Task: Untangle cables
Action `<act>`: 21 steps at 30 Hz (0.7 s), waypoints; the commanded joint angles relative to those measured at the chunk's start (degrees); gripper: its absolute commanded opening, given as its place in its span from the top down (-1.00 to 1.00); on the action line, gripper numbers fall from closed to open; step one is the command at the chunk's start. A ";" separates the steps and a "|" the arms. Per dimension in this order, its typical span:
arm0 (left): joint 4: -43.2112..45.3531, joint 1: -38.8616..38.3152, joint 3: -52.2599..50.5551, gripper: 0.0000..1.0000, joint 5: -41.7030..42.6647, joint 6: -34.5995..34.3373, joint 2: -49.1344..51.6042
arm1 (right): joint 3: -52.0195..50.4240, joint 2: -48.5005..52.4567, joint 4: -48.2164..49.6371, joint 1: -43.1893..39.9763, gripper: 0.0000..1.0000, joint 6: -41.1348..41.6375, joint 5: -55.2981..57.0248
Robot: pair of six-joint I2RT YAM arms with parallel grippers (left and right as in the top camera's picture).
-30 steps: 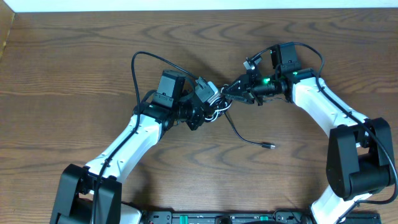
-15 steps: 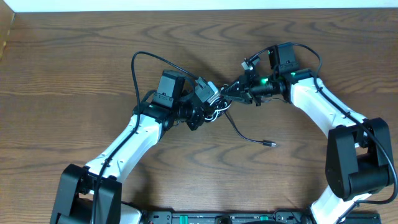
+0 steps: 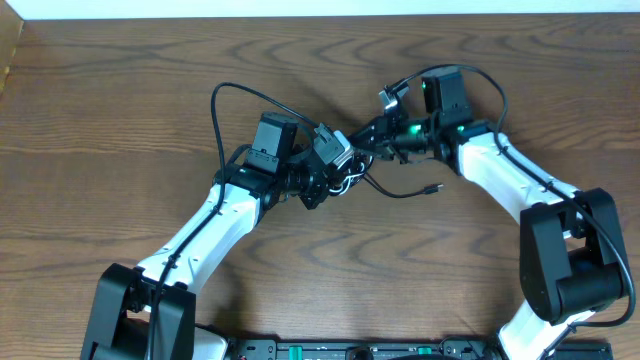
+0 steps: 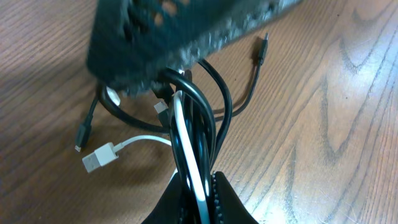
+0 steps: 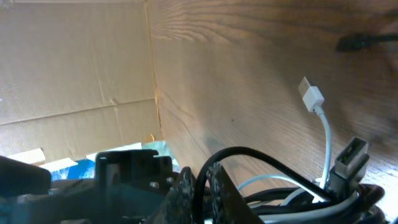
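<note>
Cables are bunched mid-bench (image 3: 120,100), between your grippers. Left gripper (image 4: 199,186) jaws clamp the black cable (image 4: 217,106) and white cable (image 4: 180,124) together. Right gripper (image 5: 202,186) jaws look pinched on a black loop. Pull apart now and you'll likely cinch the tangle, since the left releases neither cord.

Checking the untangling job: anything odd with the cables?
Yes. The thin black cable and thin white cable lie tangled in one clump, both pinched together in the left gripper, loops crossing above the wooden table.
</note>
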 commanded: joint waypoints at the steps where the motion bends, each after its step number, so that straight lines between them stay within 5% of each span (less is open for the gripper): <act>1: 0.20 -0.07 -0.13 0.85 0.98 0.76 0.33 | -3.23 -0.07 5.86 0.72 0.86 1.66 -4.92; 9: 0.37 -0.07 -0.13 0.85 0.96 0.76 0.31 | -4.04 -0.07 6.58 2.38 0.76 -7.04 -6.95; 14: 0.35 -0.07 -0.13 0.85 0.98 0.74 0.33 | -4.04 -0.07 7.04 3.48 0.98 -7.08 -7.72; 21: -0.50 -0.07 -0.13 0.85 0.98 0.72 0.31 | -4.04 -1.16 26.12 3.37 0.98 -2.32 -14.95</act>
